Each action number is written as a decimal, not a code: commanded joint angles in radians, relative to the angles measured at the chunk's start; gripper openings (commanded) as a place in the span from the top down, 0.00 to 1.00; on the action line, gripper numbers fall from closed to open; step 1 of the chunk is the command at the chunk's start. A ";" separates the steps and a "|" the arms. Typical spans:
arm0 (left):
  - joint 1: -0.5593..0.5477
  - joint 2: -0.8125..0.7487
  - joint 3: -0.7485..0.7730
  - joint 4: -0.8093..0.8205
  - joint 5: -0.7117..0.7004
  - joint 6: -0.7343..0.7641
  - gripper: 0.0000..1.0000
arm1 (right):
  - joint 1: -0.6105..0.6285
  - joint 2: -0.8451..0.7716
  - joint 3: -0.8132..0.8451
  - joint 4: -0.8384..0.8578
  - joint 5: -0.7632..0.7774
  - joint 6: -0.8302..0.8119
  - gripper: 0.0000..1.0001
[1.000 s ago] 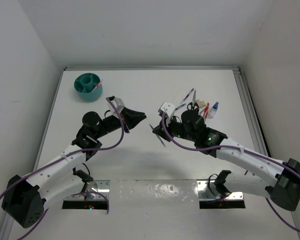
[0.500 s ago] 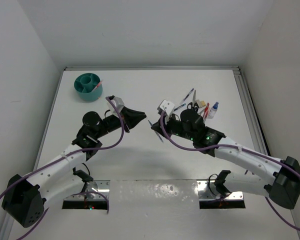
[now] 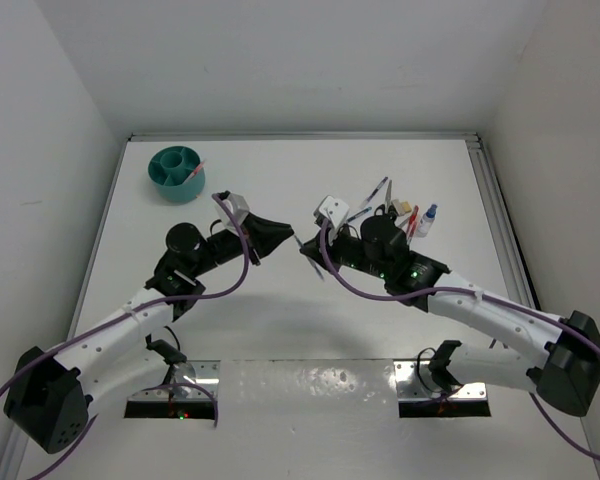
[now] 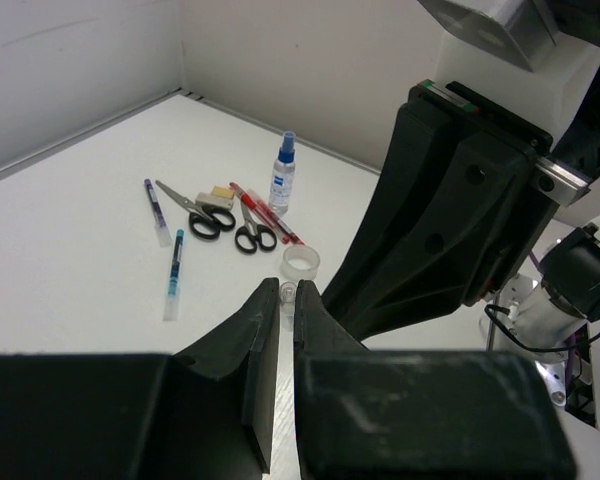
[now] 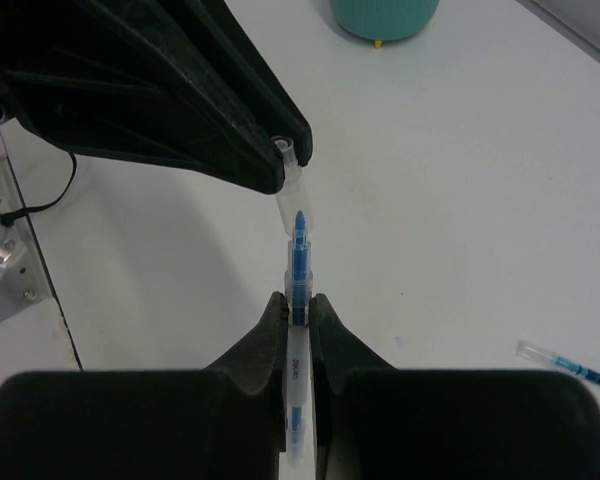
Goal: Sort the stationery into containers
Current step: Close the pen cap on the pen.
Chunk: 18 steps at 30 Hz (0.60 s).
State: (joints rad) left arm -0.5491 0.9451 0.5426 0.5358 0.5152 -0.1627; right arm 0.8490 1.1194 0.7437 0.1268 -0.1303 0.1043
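Observation:
My right gripper (image 5: 298, 305) is shut on a blue pen (image 5: 298, 265) with a clear barrel, its tip pointing away from me. My left gripper (image 4: 287, 295) is shut on the pen's clear cap (image 5: 290, 190), and the blue tip sits just inside the cap's open end. In the top view both grippers meet above the middle of the table, left gripper (image 3: 288, 235) against right gripper (image 3: 308, 252). The teal organiser (image 3: 176, 172) stands at the far left with a red pen (image 3: 196, 169) leaning in it.
On the far right of the table lie two black-handled scissors (image 4: 195, 210), red pens (image 4: 270, 215), a beige block (image 4: 220, 194), a blue-capped bottle (image 4: 281, 178), a clear tape ring (image 4: 301, 263), a blue pen (image 4: 172, 285) and a purple pen (image 4: 156, 210).
My right gripper has carried the pen up and to the left, bringing its tip to the left gripper. The left arm has hardly moved.

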 commanded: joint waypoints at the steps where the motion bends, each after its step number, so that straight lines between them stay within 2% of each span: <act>1: -0.015 0.001 0.013 0.050 -0.007 -0.008 1.00 | 0.009 0.011 0.057 0.063 0.003 -0.018 1.00; 11: -0.022 0.004 0.007 0.067 -0.012 -0.012 1.00 | 0.009 0.005 0.052 0.071 0.011 -0.020 1.00; 18: -0.023 0.012 -0.001 0.108 -0.003 -0.043 1.00 | 0.009 -0.016 0.039 0.186 0.005 -0.020 1.00</act>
State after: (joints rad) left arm -0.5571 0.9516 0.5423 0.5819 0.5003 -0.1703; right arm 0.8490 1.1286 0.7582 0.1680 -0.1207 0.0967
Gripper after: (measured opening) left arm 0.053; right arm 0.065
